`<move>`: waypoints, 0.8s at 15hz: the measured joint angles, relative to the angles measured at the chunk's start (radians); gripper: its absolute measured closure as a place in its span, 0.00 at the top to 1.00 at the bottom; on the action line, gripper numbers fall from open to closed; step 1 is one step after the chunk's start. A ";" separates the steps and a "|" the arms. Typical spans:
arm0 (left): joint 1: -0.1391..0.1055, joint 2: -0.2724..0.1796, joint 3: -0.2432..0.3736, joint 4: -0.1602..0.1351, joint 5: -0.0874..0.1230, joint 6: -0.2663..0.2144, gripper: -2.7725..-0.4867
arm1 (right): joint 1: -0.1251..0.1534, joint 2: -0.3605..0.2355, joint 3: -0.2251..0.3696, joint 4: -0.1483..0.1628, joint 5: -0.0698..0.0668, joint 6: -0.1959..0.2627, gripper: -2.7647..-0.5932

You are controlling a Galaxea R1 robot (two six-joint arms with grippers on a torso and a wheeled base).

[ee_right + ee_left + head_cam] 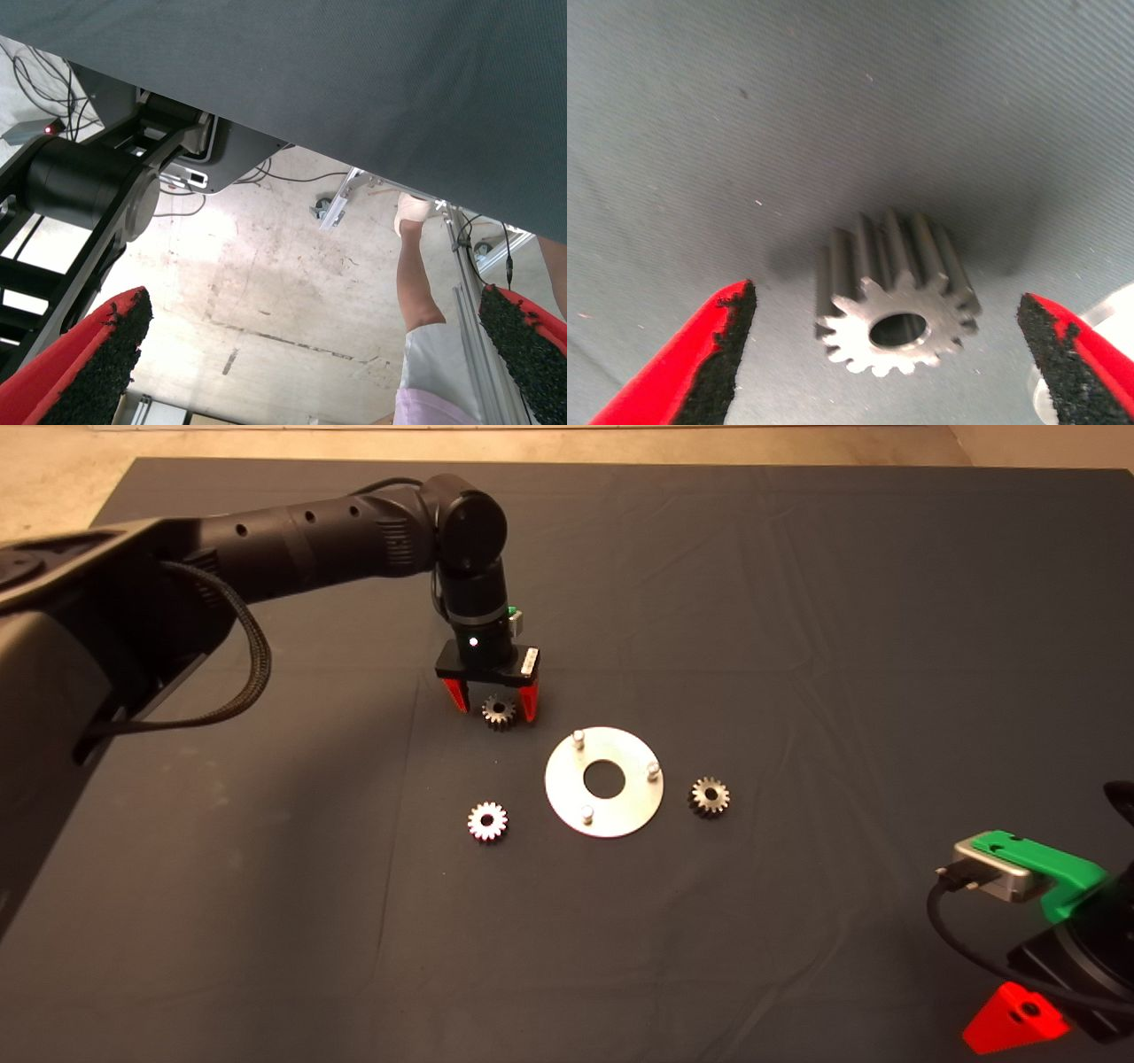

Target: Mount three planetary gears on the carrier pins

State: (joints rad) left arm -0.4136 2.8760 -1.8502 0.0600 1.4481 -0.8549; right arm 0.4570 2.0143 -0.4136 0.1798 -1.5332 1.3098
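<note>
Between the spread red fingers of the left end effector [493, 701], which is hanging just above the dark mat [797, 602] covering the tabletop, one small silvery-grey metal spur gear [499, 712] is lying on its flat face. In the left wrist view that gear [897, 301] is sitting with clear mat showing on either side of it, so the black pads [722, 367] are not touching its teeth; I judge this as the approach to a first pick, not a grip.

Just beside it, the flat round shiny metal disc [620, 815] with its large centre hole is lying on the mat, and its three short silvery carrier pins [578, 737] are all standing bare. A second gear [487, 821] is resting near the disc on one side, and a third gear [709, 796] near it on the other.

So nothing is installed: all three gears are waiting.

At the lower right edge, the right end effector [310, 372] is waiting with fingers spread, looking at floor and a person's leg [416, 292].
</note>
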 joint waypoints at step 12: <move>0.000 0.014 0.011 -0.026 0.003 0.000 0.52 | 0.000 0.000 0.000 0.000 0.000 0.000 0.99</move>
State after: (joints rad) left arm -0.4132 2.8898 -1.8396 0.0345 1.4513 -0.8548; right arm 0.4570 2.0143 -0.4136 0.1798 -1.5328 1.3098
